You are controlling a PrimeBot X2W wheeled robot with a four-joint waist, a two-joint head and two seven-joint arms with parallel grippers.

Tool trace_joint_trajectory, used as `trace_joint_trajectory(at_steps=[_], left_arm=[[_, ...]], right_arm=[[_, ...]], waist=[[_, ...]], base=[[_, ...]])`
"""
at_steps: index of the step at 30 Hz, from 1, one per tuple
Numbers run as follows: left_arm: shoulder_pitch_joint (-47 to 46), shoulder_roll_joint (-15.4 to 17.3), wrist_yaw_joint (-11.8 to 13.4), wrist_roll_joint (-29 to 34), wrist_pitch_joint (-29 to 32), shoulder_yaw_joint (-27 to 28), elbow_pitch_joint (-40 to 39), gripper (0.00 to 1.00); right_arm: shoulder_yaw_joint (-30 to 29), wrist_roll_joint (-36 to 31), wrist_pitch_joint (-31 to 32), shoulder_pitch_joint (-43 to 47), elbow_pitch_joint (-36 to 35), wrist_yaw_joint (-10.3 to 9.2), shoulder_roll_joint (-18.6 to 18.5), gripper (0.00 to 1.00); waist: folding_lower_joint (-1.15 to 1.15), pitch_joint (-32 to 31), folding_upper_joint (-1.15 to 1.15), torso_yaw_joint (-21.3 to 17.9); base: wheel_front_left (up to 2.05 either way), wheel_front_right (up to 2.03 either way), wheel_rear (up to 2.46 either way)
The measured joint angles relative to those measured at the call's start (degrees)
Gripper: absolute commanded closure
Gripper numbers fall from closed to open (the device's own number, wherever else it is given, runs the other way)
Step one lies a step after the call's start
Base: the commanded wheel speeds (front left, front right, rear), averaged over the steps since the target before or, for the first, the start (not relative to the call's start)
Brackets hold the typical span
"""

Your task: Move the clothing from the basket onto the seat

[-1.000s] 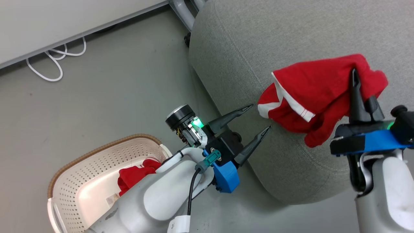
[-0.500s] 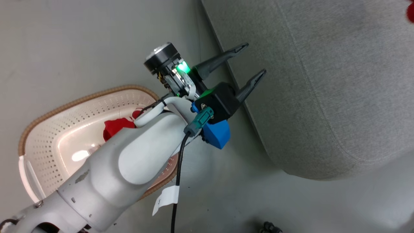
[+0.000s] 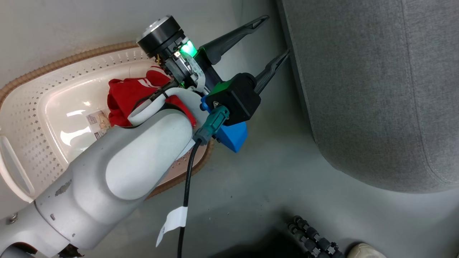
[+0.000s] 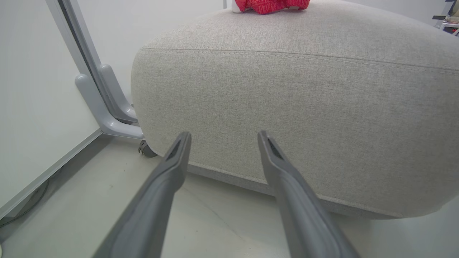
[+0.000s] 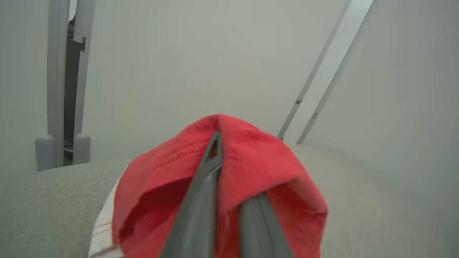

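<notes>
- The first red garment (image 5: pixel 258 161) is pinched in the right hand (image 5: pixel 229 172). Its two fingers are closed tight on a fold, so the rest of the cloth drapes over them like a soft hood.
- In the left wrist view this garment sits at the top of the seat (image 4: pixel 287 107), and its lower edge seems to touch the cushion. I judge it ready to be let go, though the contact lies at the very edge of that view and is not certain.
- The second red garment (image 3: pixel 125 96), white stripes showing, lies bunched on the floor of the basket (image 3: pixel 32 93), at the end nearer the seat and just beside the barcode label (image 3: pixel 96 120). By that, one of the two pieces is not yet moved.
- The left hand (image 3: pixel 276 36) is spread wide and has hold of nothing. It hovers over the floor (image 3: pixel 269 179) in the gap between basket and seat, fingers aimed at the seat's side and touching neither.
- That parked pose probably keeps it clear of the right arm's delivery while leaving it near the basket for the next pick.
- The left forearm (image 3: pixel 143 161) crosses above the basket and hides part of the second garment.
- The basket stands on the floor near the seat, which keeps each carry short.
</notes>
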Motion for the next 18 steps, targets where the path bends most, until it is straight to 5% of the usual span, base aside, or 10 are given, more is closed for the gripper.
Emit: trace_joint_trajectory(at_steps=[14, 15, 16, 18], left_arm=[[0.14, 1.36, 1.03, -0.63, 0.54, -0.11, -2.13, 0.0], [0.22, 1.35, 1.05, -0.64, 0.49, -0.13, -2.12, 0.0], [0.3, 1.33, 1.2, -0.67, 0.41, -0.19, -2.09, 0.0], [0.41, 1.15, 1.44, -1.01, -0.18, -0.3, -1.89, 0.0]], right_arm=[[-2.22, -3.91, -0.02, 4.71, 11.28, -0.01, 6.03, 0.96], [-2.33, -3.94, -0.02, 4.9, 11.47, -0.01, 6.31, 0.55], [-2.48, -4.08, -0.02, 5.04, 11.52, 0.0, 6.37, 0.0], [-2.99, -3.91, -0.02, 5.33, 11.23, 0.0, 6.28, 0.0]], waist=[[0.0, 0.71, 0.0, 0.83], [0.0, 0.53, 0.0, 0.88], [0.0, 0.32, 0.0, 0.94], [0.0, -0.32, 0.0, 1.14]], base=[[0.0, 0.0, 0.0], [0.0, 0.0, 0.0], [0.0, 0.0, 0.0], [0.0, 0.0, 0.0]])
